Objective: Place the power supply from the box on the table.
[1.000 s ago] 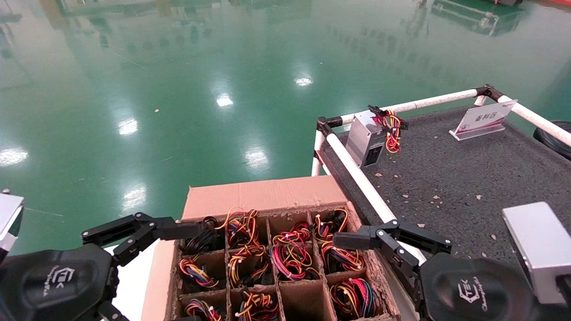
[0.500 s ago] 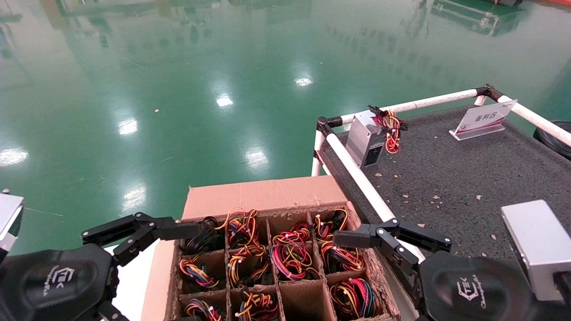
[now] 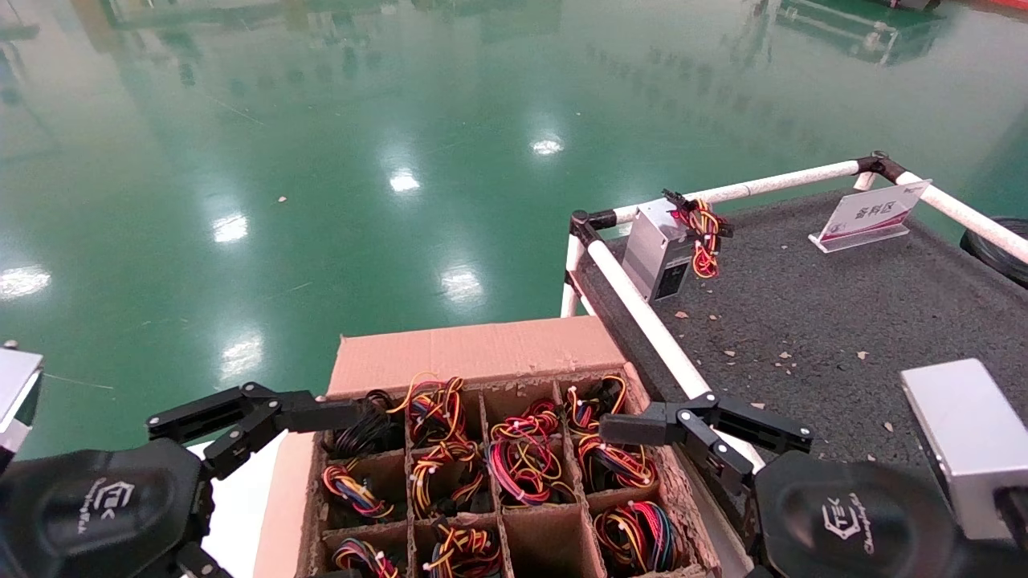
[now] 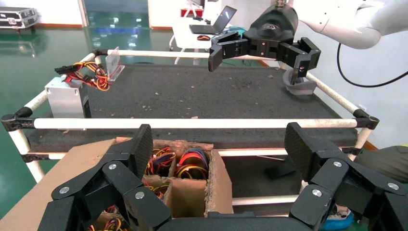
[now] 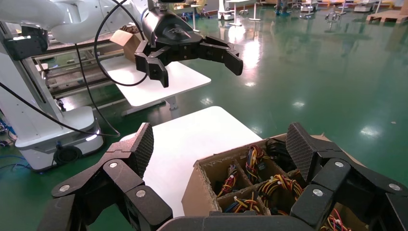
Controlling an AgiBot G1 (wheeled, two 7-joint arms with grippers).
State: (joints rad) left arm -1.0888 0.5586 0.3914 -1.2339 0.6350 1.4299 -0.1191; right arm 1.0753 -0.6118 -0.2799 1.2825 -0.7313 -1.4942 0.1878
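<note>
Standing upright at the far-left corner of the table (image 3: 843, 305), the grey power supply (image 3: 657, 247) carries red, yellow and black wires on top. Both grippers, left (image 3: 241, 419) and right (image 3: 697, 425), hover spread apart and empty over the box (image 3: 474, 353). The head and right wrist views show a white tabletop (image 5: 192, 139) beside it.

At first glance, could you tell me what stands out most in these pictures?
The box, its cells stuffed with bright wire bundles, sits low between the open left gripper and open right gripper. One power supply already stands at the table's far corner.
</note>
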